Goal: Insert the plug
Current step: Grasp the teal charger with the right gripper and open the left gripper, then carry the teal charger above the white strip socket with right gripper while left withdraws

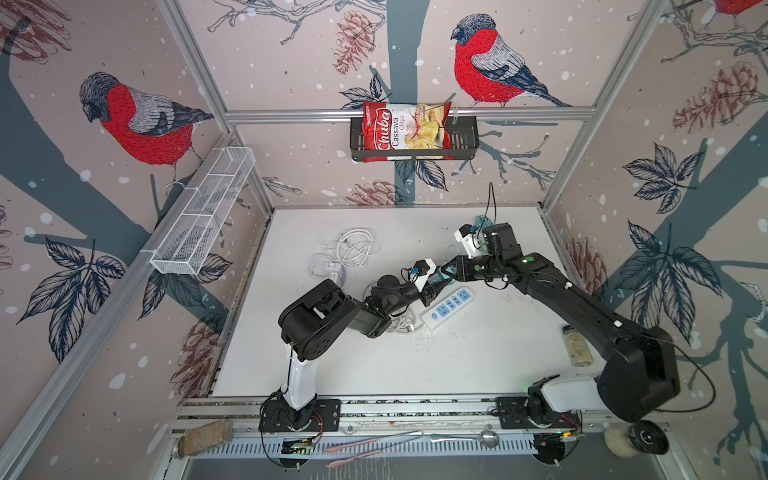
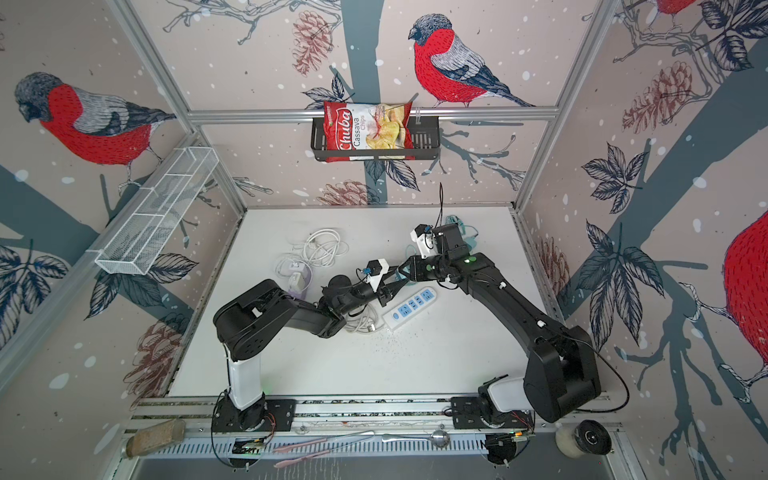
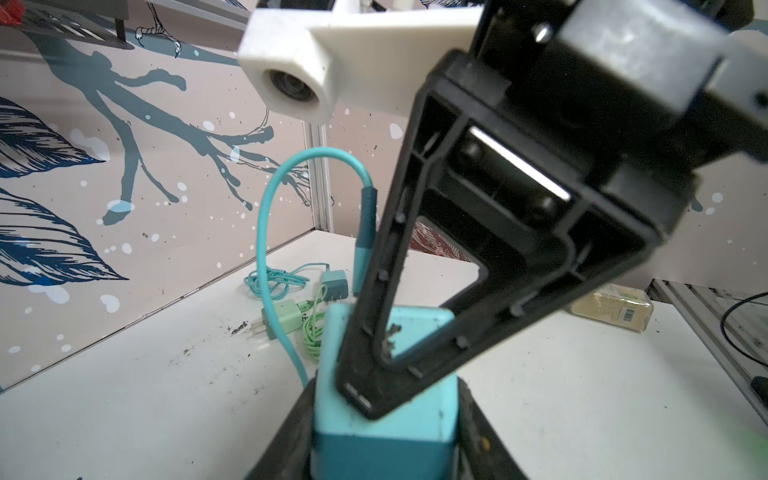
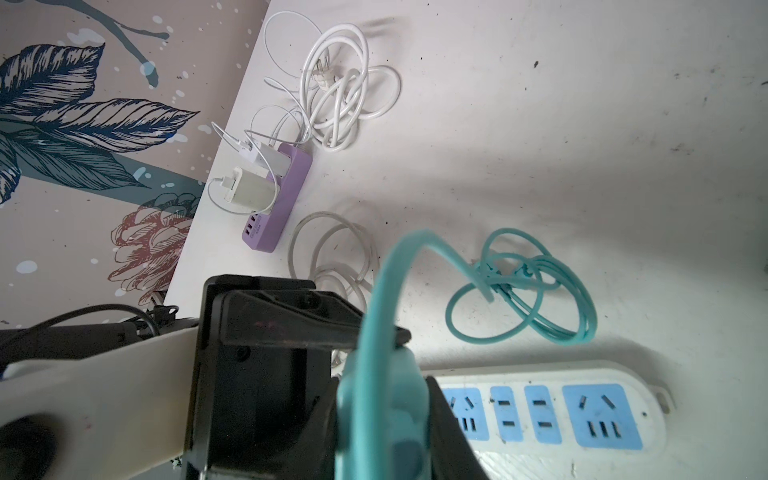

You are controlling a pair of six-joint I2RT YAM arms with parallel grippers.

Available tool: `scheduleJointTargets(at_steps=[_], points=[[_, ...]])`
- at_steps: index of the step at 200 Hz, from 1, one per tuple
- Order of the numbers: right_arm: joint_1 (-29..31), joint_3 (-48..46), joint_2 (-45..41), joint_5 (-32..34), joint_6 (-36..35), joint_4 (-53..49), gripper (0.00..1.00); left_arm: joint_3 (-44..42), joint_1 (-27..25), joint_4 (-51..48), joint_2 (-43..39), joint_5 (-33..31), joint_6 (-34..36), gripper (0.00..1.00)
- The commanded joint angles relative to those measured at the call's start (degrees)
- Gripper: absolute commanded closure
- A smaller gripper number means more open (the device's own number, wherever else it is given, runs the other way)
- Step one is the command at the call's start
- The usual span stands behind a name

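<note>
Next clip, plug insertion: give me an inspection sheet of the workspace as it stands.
Surface: white table, scuffed and speckled.
Job's things: teal plug held aloft near white power strip; its visible sockets empty.
Clutter: jar; purple strip carrying chargers; green charger.
Claws: left claw and right claw both shut on teal plug.
Cables: teal cable looped; white cords coiled.
Surroundings: chip bag in wall basket; mesh shelf.

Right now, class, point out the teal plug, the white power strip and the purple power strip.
teal plug (image 3: pixel 374 444): left wrist view, on its lower body face.
white power strip (image 1: pixel 448 306): in a top view, on its blue socket face.
purple power strip (image 4: pixel 286 199): right wrist view, on its long side.
</note>
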Motion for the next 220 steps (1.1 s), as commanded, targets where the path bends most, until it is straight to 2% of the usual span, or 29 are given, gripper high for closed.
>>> scheduleJointTargets(at_steps=[1,24,56,130,177,201,220], points=[[0.12,0.74,-0.11,2.37,1.47,-0.76,0.92,0.17,0.23,3.71,-0.01,-2.07,0.11,0.58],[-0.13,1.41,1.01,4.18,1.70,0.26,0.95,-0.19,0.20,3.25,-0.78,-2.33,-0.39,0.41],[-0.21,3.80,3.49,6.42,1.84,1.47,0.99,0.00,0.20,1.68,-1.49,-2.91,-0.53,0.29],[-0.19,11.76,8.38,14.55,2.14,0.50,1.00,-1.55,0.20,-4.17,-6.15,-3.85,1.02,0.20],[-0.88,17.78,11.52,15.92,1.27,-1.12,1.00,-3.39,0.24,-6.51,-8.13,-4.20,1.28,0.17],[-1.08,19.98,12.92,15.76,0.76,-1.43,1.00,-6.42,0.10,-6.86,-11.56,-3.84,1.19,0.15],[-1.26,21.30,14.29,14.85,0.38,-1.44,1.00,-7.52,0.10,-10.72,-14.69,-4.72,1.16,0.14]])
